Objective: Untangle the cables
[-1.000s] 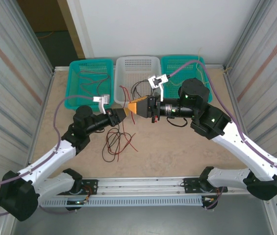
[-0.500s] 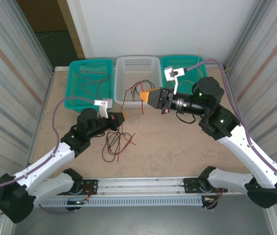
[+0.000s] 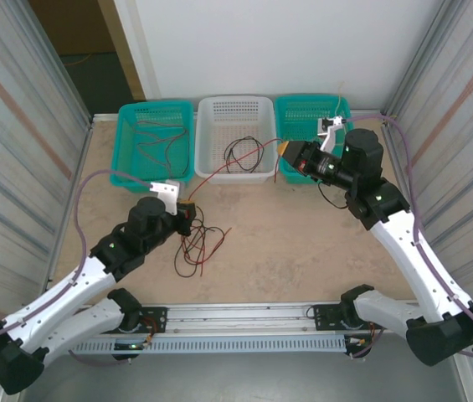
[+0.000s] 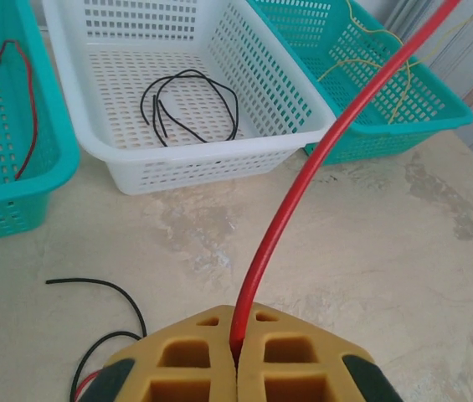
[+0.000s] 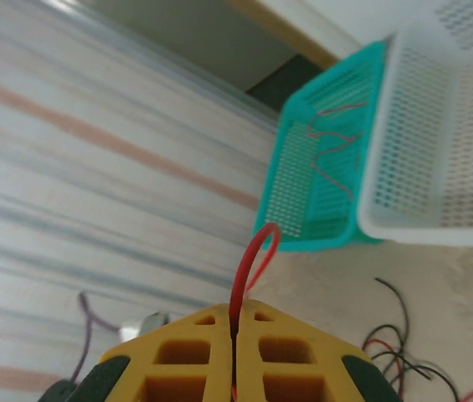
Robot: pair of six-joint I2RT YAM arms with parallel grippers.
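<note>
1. Table (image 3: 303,243): flat beige top with a mottled, matte finish.
2. 3 rectangular perforated plastic baskets stand in a row at 12 o'clock on the table: left teal basket (image 3: 156,113), white basket (image 3: 236,113), right teal basket (image 3: 307,109).
3. Left gripper (image 3: 187,208), at 8 o'clock from table centre, has yellow foam-like pads with cut-out cells. The pads are pressed together and pinch the red cable (image 3: 228,170) at the seam (image 4: 238,335).
4. Right gripper (image 3: 286,151) is at 1 o'clock, at the near corners of the white and right teal baskets. Its identical yellow pads are closed on the same cable (image 5: 234,327).
5. Red cable is thin, smooth and round in section. It is drawn straight between the 2 grippers, with its long axis running from 8 to 2 o'clock in the top view and crossing the white basket's near wall.
6. Tangle (image 3: 196,247) is made of loose red and black loops. It lies on the table just at 5 o'clock of the left gripper.
7. Black cable (image 4: 190,105) is a loose oval loop lying flat in the white basket.
8. Yellow cable (image 4: 370,59) is a fine, kinked wire in the right teal basket.
</note>
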